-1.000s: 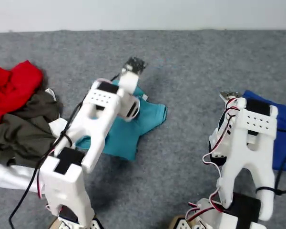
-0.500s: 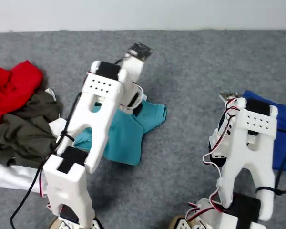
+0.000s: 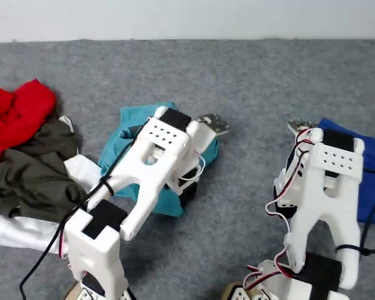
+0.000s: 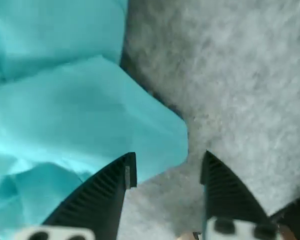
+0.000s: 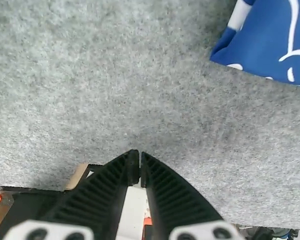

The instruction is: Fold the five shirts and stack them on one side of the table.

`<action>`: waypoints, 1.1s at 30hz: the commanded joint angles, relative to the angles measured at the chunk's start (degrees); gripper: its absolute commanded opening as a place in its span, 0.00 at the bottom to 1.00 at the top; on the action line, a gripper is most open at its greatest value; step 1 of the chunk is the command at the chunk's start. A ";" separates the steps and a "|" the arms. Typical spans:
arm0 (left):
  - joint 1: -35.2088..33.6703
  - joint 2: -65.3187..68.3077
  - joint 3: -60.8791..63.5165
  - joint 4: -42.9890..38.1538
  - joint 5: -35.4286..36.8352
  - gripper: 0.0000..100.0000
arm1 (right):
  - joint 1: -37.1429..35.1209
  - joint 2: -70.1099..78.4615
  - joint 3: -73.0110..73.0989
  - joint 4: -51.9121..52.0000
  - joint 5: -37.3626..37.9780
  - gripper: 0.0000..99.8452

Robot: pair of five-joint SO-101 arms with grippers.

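A teal shirt [image 3: 126, 134] lies crumpled mid-table, partly under my left arm. My left gripper [image 3: 213, 124] hovers at its right edge. In the left wrist view this gripper [image 4: 169, 157] is open, and a corner of the teal shirt [image 4: 80, 115] lies between its fingers [image 4: 110, 187] on the carpet. My right gripper [image 5: 140, 156] is shut on nothing, low over bare carpet. It shows in the high view [image 3: 300, 127] beside a folded blue shirt [image 3: 370, 164], whose edge [image 5: 270, 40] is nearby. Red [image 3: 17, 112], olive [image 3: 25, 172] and white [image 3: 12, 228] shirts are heaped at the left.
Grey carpet [image 3: 256, 81] covers the table, with bare room at the back and between the two arms. The right arm's base and cables [image 3: 312, 275] stand at the front right. The left arm's base [image 3: 90, 262] is at the front left.
My left arm swung from beyond the teal shirt's far side to its right edge. The teal shirt shifted, with more cloth now showing left of the arm. The right arm stayed still.
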 commanded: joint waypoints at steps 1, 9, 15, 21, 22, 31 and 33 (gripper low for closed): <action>0.35 0.00 0.48 1.49 0.18 0.24 | -0.31 -2.07 -0.18 0.75 -0.44 0.01; 0.18 9.23 0.48 -3.08 0.53 0.24 | -0.31 -2.07 -0.18 0.75 -0.35 0.01; 0.18 15.82 0.40 -7.38 3.69 0.23 | -0.31 -2.07 -0.18 0.84 -0.35 0.01; 0.18 16.35 0.40 -8.70 4.57 0.09 | -0.31 -2.07 -0.18 0.84 -0.35 0.01; 0.18 15.47 0.40 -8.53 4.04 0.06 | -0.31 -2.07 -0.18 0.84 -0.35 0.01; 0.09 -0.70 0.57 -2.46 2.99 0.01 | -0.31 -2.68 -0.18 0.92 -0.35 0.01; -0.09 -6.07 0.57 -1.05 2.99 0.01 | -0.31 -2.77 -0.18 1.01 -0.35 0.01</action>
